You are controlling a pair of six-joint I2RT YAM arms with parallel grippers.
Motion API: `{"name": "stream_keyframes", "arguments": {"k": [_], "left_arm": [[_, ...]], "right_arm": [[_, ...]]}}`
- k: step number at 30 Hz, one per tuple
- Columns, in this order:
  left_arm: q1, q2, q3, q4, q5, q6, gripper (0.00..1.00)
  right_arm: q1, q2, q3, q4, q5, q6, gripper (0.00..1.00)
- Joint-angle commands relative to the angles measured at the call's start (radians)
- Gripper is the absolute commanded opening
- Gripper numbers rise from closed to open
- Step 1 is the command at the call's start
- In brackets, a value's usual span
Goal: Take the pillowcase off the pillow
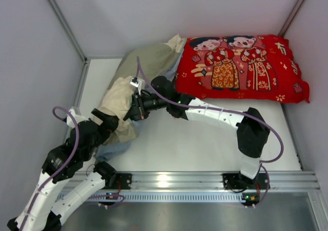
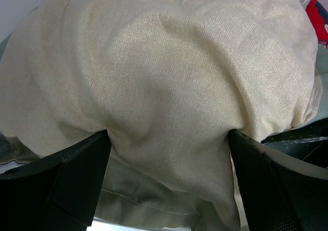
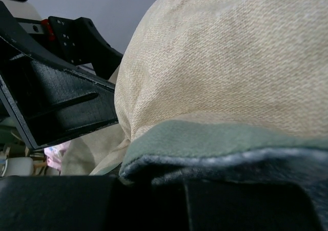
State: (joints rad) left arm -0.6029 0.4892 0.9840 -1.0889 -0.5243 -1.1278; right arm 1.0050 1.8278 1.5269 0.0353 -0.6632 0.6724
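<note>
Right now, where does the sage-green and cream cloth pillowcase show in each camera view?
Top external: the sage-green and cream cloth pillowcase lies bunched left of centre, beside the red cartoon-print pillow.
Left wrist: its cream panel fills most of the frame.
Right wrist: the cream bulge sits upper right.
Shared landmark: the sage-green panel bordering the cream.

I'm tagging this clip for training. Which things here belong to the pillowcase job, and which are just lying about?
Job:
- the pillowcase, cream and green
- the pillow inside it, hidden from view
- the left gripper, jaws open around the cream cloth
- the right gripper, at the green hem

Lying about:
- the red cartoon pillow at the back right
</note>
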Motion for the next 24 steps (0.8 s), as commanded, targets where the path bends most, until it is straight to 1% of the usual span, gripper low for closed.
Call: {"name": "stream_keyframes", "arguments": {"k": [1,2,3,4,5,6,7,8,9,10,12,13,15,16,18,19,21,22,23,24], "left_arm": [[-0.001,-0.011,-0.03,0.118,-0.011,0.005,0.98],[-0.001,-0.006,-0.034,0.136,-0.008,0.008,0.95],[-0.003,0.006,-0.039,0.144,-0.003,0.011,0.89],[-0.001,0.011,-0.038,0.147,-0.005,0.023,0.53],[-0.001,0.015,-0.035,0.146,-0.008,0.028,0.25],[-0.001,0.012,-0.03,0.141,-0.016,0.026,0.0],[-0.001,0.002,-0.027,0.135,-0.023,0.02,0.0],[-0.001,-0.009,-0.025,0.127,-0.04,0.017,0.0],[-0.003,-0.038,-0.021,0.097,-0.055,0.011,0.0],[-0.001,-0.05,-0.001,0.069,-0.072,-0.006,0.0],[-0.001,-0.073,0.033,0.012,-0.124,-0.013,0.0],[-0.003,-0.078,0.074,-0.055,-0.14,-0.021,0.0],[-0.001,-0.089,0.114,-0.116,-0.178,-0.029,0.0],[-0.001,-0.095,0.129,-0.153,-0.181,-0.029,0.0],[-0.001,-0.116,0.159,-0.17,-0.186,-0.03,0.0],[-0.001,-0.123,0.165,-0.177,-0.184,-0.029,0.0],[-0.001,-0.135,0.177,-0.187,-0.181,-0.027,0.0],[-0.001,-0.135,0.182,-0.192,-0.178,-0.024,0.0],[-0.001,-0.135,0.185,-0.206,-0.177,-0.024,0.0],[-0.003,-0.133,0.191,-0.209,-0.174,-0.023,0.0]], "right_arm": [[0.03,-0.101,-0.005,0.195,-0.127,0.049,0.0],[0.033,-0.104,-0.01,0.195,-0.127,0.044,0.0],[0.04,-0.113,-0.019,0.19,-0.128,0.038,0.0],[0.044,-0.12,-0.024,0.181,-0.127,0.012,0.02],[0.046,-0.125,-0.027,0.166,-0.121,-0.009,0.09],[0.049,-0.142,-0.027,0.087,-0.104,-0.042,0.46],[0.05,-0.154,-0.025,0.024,-0.02,-0.08,0.62],[0.052,-0.165,-0.025,-0.035,0.04,-0.156,0.8],[0.05,-0.186,-0.033,-0.143,0.101,-0.186,0.96],[0.046,-0.197,-0.039,-0.175,0.202,-0.204,0.99],[0.023,-0.24,-0.089,-0.199,0.263,-0.209,1.0],[-0.012,-0.258,-0.108,-0.195,0.283,-0.205,0.99],[-0.055,-0.301,-0.149,-0.195,0.304,-0.175,0.99],[-0.1,-0.312,-0.158,-0.195,0.345,-0.169,0.99],[-0.149,-0.312,-0.177,-0.18,0.356,-0.171,0.99],[-0.211,-0.297,-0.175,-0.169,0.329,-0.172,0.99],[-0.278,-0.225,-0.142,-0.169,0.295,-0.178,0.99],[-0.339,-0.197,-0.13,-0.167,0.263,-0.168,0.99],[-0.367,-0.171,-0.114,-0.16,0.24,-0.151,0.99],[-0.402,-0.107,-0.075,-0.149,0.214,-0.146,0.99]]}}
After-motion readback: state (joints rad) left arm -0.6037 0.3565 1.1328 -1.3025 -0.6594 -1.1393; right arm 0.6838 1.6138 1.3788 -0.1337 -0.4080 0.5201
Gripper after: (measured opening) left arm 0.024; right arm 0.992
